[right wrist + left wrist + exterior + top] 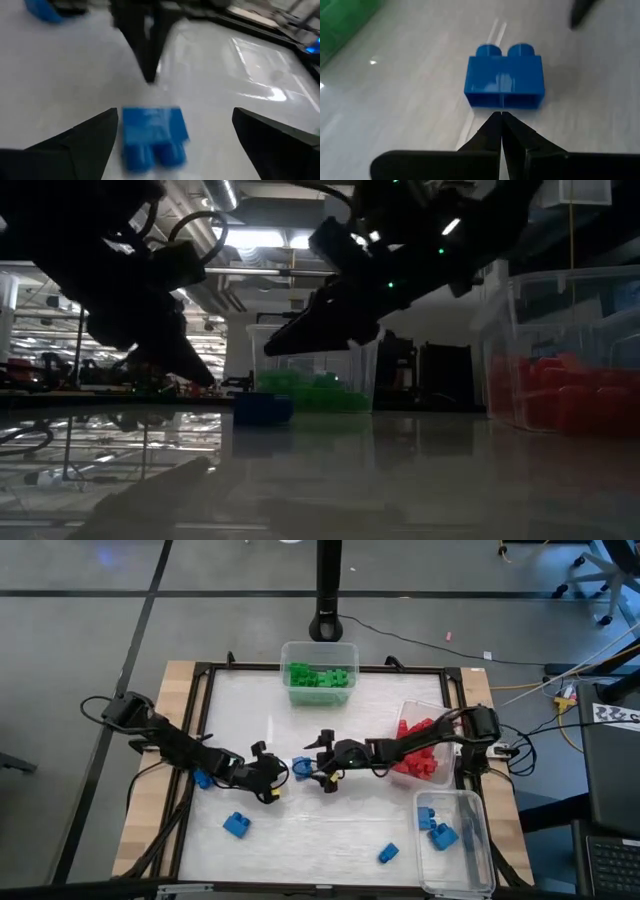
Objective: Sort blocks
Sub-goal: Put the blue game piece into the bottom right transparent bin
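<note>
Blue block (pixel 302 769) on the table between my two grippers.
My left gripper (pixel 501 119) is pinched shut, empty, tips just short of the block; my right gripper (pixel 172 135) gapes wide above it, holding nothing. From table height the block is dim.

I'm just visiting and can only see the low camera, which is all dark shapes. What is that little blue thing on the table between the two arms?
Observer: A blue block, two studs facing sideways, lying loose on the table.
Operator: Is either arm holding it?
Observer: No. The left gripper is shut, its tips just short of the block.
Operator: And the other arm?
Observer: The right gripper is open, with the block below its fingers, not yet gripped.
</note>
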Controlling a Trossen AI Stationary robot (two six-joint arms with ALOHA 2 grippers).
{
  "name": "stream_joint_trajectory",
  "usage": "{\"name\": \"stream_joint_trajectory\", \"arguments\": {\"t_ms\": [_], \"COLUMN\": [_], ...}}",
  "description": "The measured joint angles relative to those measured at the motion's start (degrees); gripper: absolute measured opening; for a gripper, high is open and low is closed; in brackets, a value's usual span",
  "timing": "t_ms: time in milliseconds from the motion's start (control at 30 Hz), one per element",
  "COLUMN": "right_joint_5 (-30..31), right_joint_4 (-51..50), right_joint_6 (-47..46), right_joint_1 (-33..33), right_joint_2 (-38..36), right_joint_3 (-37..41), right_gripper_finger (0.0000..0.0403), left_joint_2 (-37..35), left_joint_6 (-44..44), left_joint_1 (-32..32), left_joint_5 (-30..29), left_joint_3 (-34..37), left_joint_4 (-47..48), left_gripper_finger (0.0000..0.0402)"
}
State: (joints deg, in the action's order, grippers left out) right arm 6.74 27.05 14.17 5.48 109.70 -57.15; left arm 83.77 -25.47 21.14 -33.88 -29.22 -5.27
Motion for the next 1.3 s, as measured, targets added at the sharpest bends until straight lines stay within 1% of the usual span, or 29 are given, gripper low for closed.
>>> {"name": "stream_joint_trajectory", "arguments": {"t_ms": [67,167,333,667,767,867,933,1033,1133,1300], "right_joint_5": [-2.18,-3.40,-5.27,-6.19,-5.57,-2.23,-1.29,-2.20,-2.87,-4.37], "right_joint_4": [0.08,-0.40,0.02,0.23,1.01,1.18,1.47,1.86,1.17,0.13], "right_joint_6": [0.04,1.06,1.18,0.99,1.52,2.35,2.12,2.52,0.24,-7.17], "right_joint_1": [-0.66,-1.23,-1.86,-2.63,-2.60,-2.41,-2.32,-2.40,-2.51,-2.67], "right_joint_2": [1.92,4.84,8.79,13.93,14.55,14.68,14.73,14.81,14.81,15.83], "right_joint_3": [-1.51,-3.63,-7.18,-8.40,-8.43,-8.45,-8.45,-8.45,-8.47,-8.54], "right_gripper_finger": [0.0396,0.0392,0.0398,0.0398,0.0398,0.0397,0.0397,0.0397,0.0397,0.0392], "left_joint_2": [0.03,0.17,0.46,0.52,0.82,1.30,1.54,1.62,1.62,1.62], "left_joint_6": [1.31,1.90,0.58,1.47,1.69,1.64,1.57,1.48,1.45,1.25], "left_joint_1": [-0.55,-1.10,-1.37,-1.37,-1.37,-1.37,-1.37,-1.37,-1.37,-1.37], "left_joint_5": [0.05,0.21,1.56,1.70,1.72,1.72,1.72,1.72,1.72,1.70], "left_joint_3": [1.62,3.62,5.31,5.45,5.45,5.45,5.44,5.43,5.43,5.43], "left_joint_4": [-4.31,-8.19,-9.33,-10.76,-10.79,-10.66,-11.10,-10.95,-10.88,-10.88], "left_gripper_finger": [0.0001,0.0001,0.0001,0.0001,0.0001,0.0001,0.0001,0.0001,0.0001,0.0001]}}
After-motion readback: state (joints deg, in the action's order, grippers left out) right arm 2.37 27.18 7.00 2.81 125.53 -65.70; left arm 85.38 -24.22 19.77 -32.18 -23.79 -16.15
